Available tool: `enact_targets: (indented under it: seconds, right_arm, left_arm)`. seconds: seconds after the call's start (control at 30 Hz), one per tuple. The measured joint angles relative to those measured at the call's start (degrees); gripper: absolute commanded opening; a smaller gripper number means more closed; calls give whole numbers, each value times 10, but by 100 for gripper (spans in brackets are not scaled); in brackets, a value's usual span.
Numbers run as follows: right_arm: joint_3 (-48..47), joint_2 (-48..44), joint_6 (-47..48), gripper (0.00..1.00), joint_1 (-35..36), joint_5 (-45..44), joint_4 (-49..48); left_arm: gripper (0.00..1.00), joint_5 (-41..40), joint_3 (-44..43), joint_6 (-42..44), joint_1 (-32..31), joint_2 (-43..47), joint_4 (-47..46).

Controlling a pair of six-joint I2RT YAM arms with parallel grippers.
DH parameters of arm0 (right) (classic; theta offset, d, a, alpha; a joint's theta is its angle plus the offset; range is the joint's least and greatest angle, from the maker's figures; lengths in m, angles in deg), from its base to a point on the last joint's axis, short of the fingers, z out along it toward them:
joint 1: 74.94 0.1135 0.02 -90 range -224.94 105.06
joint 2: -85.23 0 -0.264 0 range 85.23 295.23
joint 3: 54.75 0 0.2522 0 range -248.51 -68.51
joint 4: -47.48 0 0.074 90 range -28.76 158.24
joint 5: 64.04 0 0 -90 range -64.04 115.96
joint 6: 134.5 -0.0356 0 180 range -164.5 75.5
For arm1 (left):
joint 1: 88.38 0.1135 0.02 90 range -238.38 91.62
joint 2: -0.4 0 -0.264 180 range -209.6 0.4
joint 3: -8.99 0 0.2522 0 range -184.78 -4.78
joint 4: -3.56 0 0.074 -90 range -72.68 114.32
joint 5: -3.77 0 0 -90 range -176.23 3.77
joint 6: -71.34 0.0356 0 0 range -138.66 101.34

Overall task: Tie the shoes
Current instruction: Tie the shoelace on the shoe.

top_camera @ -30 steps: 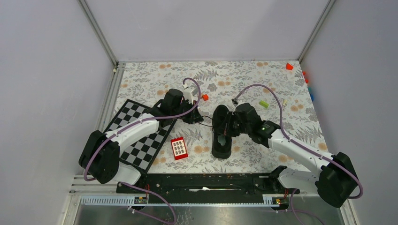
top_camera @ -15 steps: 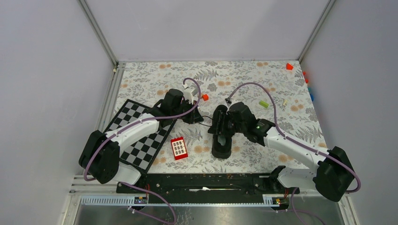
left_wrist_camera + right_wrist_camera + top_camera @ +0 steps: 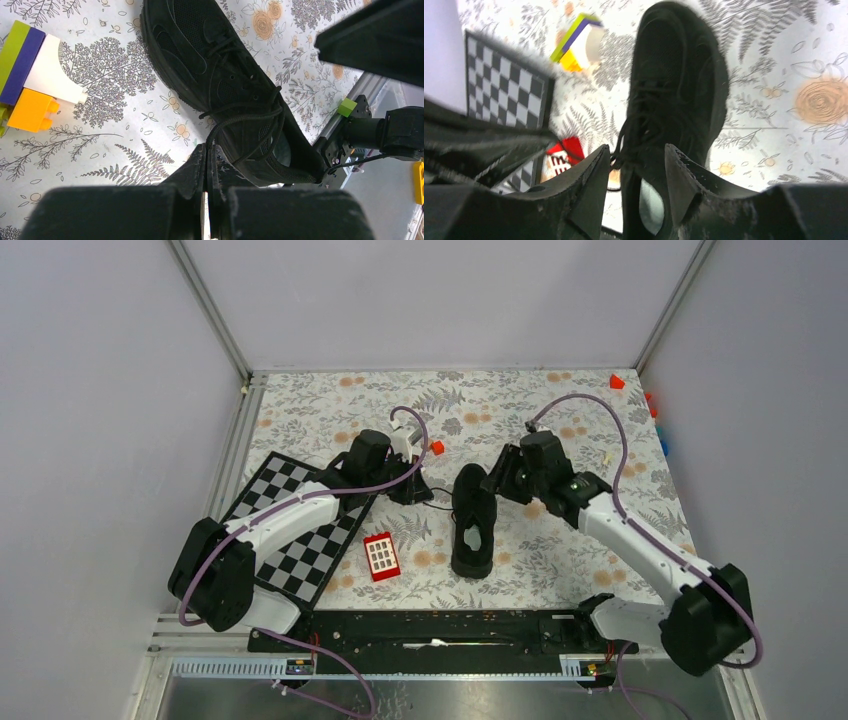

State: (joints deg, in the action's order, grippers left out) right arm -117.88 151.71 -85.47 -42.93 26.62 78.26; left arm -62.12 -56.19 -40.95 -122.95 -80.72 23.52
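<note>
The black sneaker (image 3: 472, 520) stands on its sole near the middle of the fern-printed desk (image 3: 560, 410), its long axis running from the near edge toward the far wall. The toe points away from the arm bases and the heel opening, with its pale insole, faces them. Any brand mark on its dark upper is too faint to read. The left pincer (image 3: 424, 490) sits just left of the shoe with its jaws pressed together on a thin black lace (image 3: 235, 119), which runs from the eyelets up to the fingertips. The right pincer (image 3: 638, 152) hovers just right of the toe with its fingers (image 3: 594, 172) spread apart and nothing between them; its wrist view looks down onto the collar and lacing. A chessboard (image 3: 295, 530) lies to the left under the left arm. Between it and the sneaker lies a red block (image 3: 381, 555) with a white grid of squares on its face, no lettering legible. A stack of green, purple, white and orange bricks (image 3: 30, 75) lies beside the toe.
</note>
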Motion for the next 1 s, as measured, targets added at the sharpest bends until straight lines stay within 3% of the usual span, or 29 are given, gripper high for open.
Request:
enact_targets:
  seconds: [0.13,0.47,0.73,0.9,1.0]
  right_arm:
    - [-40,69,-13,57,-35,17,26]
    - [-53,171,-40,58,-39,73,28]
    - [-54,196,-56,25,-42,86,10]
    - [-46,196,-66,19,-44,90,-7]
    - [-43,196,-69,25,-46,94,-12]
  left_arm:
    - [0,1,0,1,0,0,6]
    - [0,2,0,3,-2,-3,10]
    - [0,5,0,3,-4,-8,10]
    - [0,7,0,3,-4,-8,10]
    - [0,7,0,3,-4,-8,10]
